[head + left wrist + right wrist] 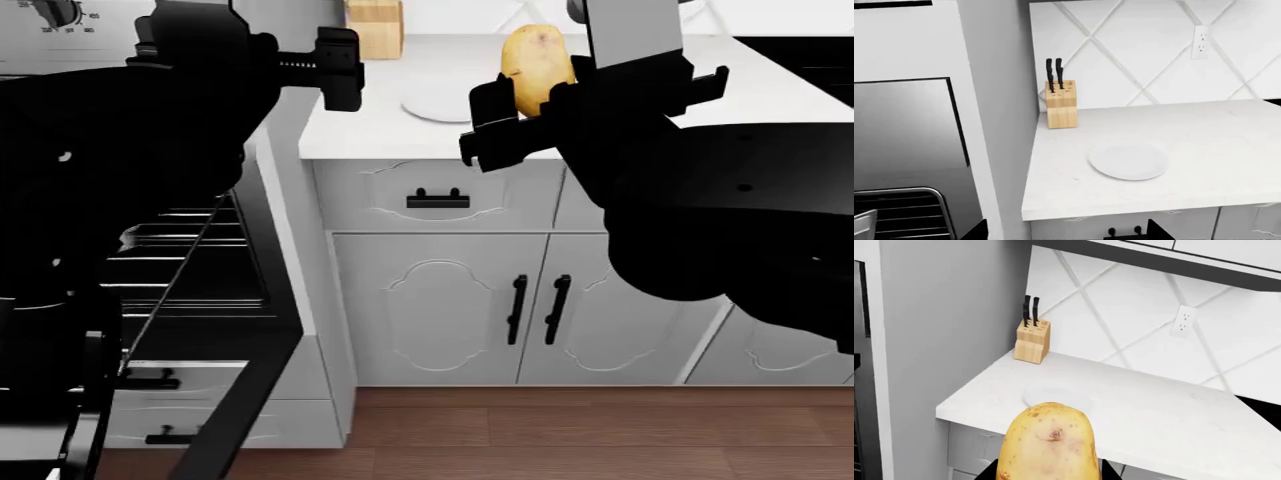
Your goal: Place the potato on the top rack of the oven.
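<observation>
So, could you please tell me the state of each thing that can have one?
potato: held up by the right gripper, off the counter
plate: empty, on the counter
oven: door open, racks visible
left gripper: empty
cabinet doors: closed

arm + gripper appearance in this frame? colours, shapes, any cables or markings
Both arms are matte black, bulky and rounded. The left gripper and right gripper are blocky black jaw assemblies; the left has a ribbed rod. A grey plate sits above the right gripper. No cables or markings are discernible.
</observation>
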{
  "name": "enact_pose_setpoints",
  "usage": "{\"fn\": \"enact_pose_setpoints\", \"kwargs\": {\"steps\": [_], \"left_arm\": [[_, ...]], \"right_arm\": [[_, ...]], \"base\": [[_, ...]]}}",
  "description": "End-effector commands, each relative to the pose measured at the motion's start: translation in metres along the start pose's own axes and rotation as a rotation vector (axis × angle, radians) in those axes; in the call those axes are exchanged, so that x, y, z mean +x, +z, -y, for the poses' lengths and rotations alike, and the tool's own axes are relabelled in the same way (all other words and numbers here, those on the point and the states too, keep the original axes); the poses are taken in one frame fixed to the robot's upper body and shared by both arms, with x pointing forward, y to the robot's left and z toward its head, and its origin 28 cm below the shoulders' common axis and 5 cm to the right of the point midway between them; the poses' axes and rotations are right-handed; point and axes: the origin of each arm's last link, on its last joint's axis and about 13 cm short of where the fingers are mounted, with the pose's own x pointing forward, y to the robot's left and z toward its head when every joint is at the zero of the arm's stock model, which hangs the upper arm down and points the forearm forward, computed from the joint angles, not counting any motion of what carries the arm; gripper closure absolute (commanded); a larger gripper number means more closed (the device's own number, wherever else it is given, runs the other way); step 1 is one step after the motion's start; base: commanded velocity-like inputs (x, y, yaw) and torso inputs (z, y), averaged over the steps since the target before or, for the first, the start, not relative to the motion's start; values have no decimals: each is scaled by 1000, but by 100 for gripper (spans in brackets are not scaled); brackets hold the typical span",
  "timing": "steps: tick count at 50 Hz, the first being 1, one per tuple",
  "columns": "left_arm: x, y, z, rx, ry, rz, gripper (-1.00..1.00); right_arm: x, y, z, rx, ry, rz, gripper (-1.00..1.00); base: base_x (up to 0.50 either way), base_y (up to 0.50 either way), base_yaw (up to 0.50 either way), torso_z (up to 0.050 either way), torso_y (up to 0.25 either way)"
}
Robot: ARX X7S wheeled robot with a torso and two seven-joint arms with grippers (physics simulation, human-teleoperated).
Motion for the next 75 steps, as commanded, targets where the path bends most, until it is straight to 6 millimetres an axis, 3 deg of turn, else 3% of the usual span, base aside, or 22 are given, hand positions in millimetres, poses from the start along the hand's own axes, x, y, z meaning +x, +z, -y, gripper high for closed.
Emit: {"fn": "enact_pose_setpoints", "kwargs": {"steps": [1, 25, 75], "left_arm": [[-1, 1, 0, 0, 1, 2, -100], [-3, 3, -4, -4, 1, 10, -100], [0, 0, -6, -7, 7, 4, -100]], "right_arm": [[-1, 0, 0, -13, 1, 6, 100], [0, 15, -4, -56, 4, 9, 100], [7, 7, -7, -57, 20, -14, 100]], "base": [[0, 395, 0, 0, 0], [0, 378, 0, 0, 0], [0, 325, 0, 0, 0]]}}
